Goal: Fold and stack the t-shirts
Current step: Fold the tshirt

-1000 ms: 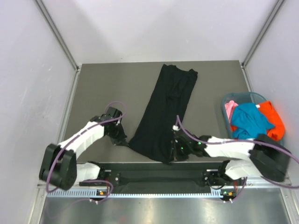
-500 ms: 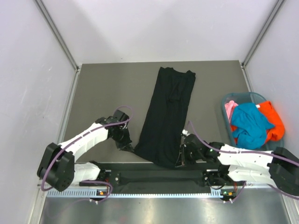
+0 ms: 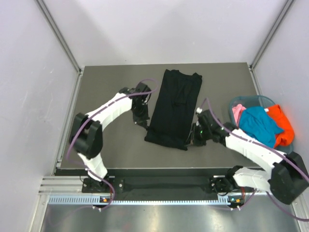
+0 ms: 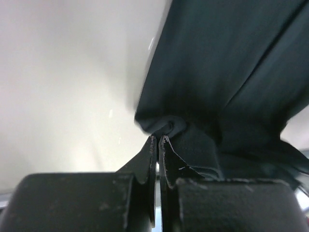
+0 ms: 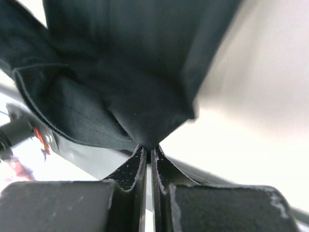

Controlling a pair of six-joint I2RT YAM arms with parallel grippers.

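The black t-shirt (image 3: 174, 108) lies as a long narrow strip on the grey table (image 3: 106, 92), its near end raised and doubled back toward the far end. My left gripper (image 3: 143, 122) is shut on the shirt's near left corner; the wrist view shows the cloth (image 4: 227, 72) pinched at the fingertips (image 4: 158, 140). My right gripper (image 3: 194, 139) is shut on the near right corner, with black cloth (image 5: 120, 72) hanging from the tips (image 5: 148, 149). Teal (image 3: 258, 125), orange (image 3: 282, 121) and pink (image 3: 236, 113) t-shirts lie in the basket.
The translucent blue-green plastic basket (image 3: 241, 100) stands at the table's right edge, close to my right arm. Grey walls enclose the table at the left, back and right.
Both grippers have carried the black shirt's near end away from the front edge toward the far end, shortening the strip. The left arm swung far forward and the right arm stretched out.
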